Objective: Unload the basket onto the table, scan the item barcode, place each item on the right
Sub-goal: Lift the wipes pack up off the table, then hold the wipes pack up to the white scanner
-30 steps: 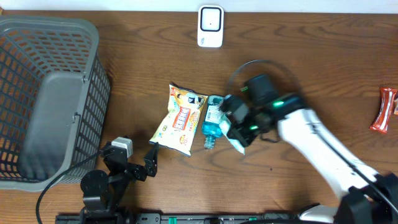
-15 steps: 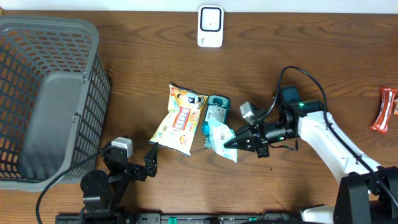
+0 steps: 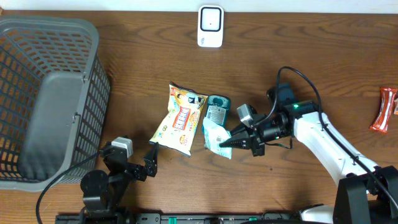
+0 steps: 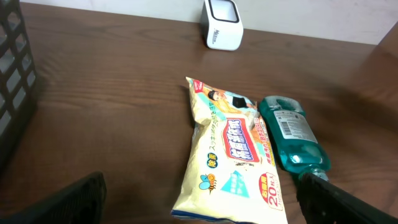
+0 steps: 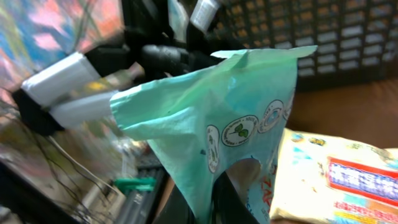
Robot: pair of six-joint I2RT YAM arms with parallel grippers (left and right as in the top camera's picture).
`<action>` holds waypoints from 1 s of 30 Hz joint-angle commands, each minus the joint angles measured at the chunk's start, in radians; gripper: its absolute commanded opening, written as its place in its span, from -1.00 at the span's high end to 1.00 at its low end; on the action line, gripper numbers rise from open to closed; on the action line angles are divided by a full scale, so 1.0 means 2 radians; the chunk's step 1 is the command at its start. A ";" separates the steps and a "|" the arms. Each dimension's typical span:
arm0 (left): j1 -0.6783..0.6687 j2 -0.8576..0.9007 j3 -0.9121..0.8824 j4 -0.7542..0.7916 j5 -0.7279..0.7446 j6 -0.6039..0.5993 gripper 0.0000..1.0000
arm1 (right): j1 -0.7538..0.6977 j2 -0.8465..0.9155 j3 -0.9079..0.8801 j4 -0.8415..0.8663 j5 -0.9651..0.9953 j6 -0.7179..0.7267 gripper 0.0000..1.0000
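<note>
The pale mint-green soft plastic pouch (image 3: 216, 135) is pinched at one edge by the right fingers (image 3: 236, 141), which are closed on its film. It sits near the middle of the brown wooden tabletop (image 3: 298, 68). From above it covers the lower end of the teal mouthwash bottle (image 3: 216, 111) and lies just beside the yellow printed snack packet (image 3: 180, 118). In the right wrist view the pouch hangs crumpled in front of the camera, showing round printed logos but no barcode. Whether its lower edge is clear of the tabletop cannot be told.

The white upright barcode scanner (image 3: 210, 26) stands well apart, at the far edge beyond the bottle. The left fingers (image 4: 339, 198) are spread wide and hold nothing, low at the near edge. A grey plastic mesh basket (image 3: 93, 93) fills the left side, and a red wrapper (image 3: 384, 109) lies at the far right.

The main risk is the grip, a pinch on loose film that could slide out as the arm swings toward the scanner. The limp pouch may also fold over its own barcode, or show the wrong face, so no read registers. If carried low, its trailing edge could drag the bottle or the packet along.
</note>
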 commanded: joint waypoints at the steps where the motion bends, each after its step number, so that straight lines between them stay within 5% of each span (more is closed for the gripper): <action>1: 0.001 -0.001 -0.007 -0.009 -0.001 0.008 -0.96 | 0.002 0.000 0.009 0.055 0.060 0.112 0.98; 5: 0.001 -0.001 -0.007 -0.009 -0.001 0.008 -0.95 | 0.004 0.000 0.023 0.206 0.202 0.355 0.98; 8: 0.001 -0.001 -0.007 -0.009 -0.001 0.008 -0.96 | 0.007 0.000 0.035 0.282 0.283 0.437 0.98; 14: 0.001 -0.001 -0.007 -0.009 -0.001 0.008 -0.96 | 0.007 0.005 0.059 0.328 0.445 0.472 0.98; 22: 0.001 -0.001 -0.007 -0.009 -0.001 0.008 -0.96 | 0.010 0.067 0.118 0.326 0.542 0.470 0.98; 30: 0.001 -0.001 -0.007 -0.009 -0.001 0.008 -0.95 | 0.033 0.194 0.281 0.274 0.634 0.439 0.98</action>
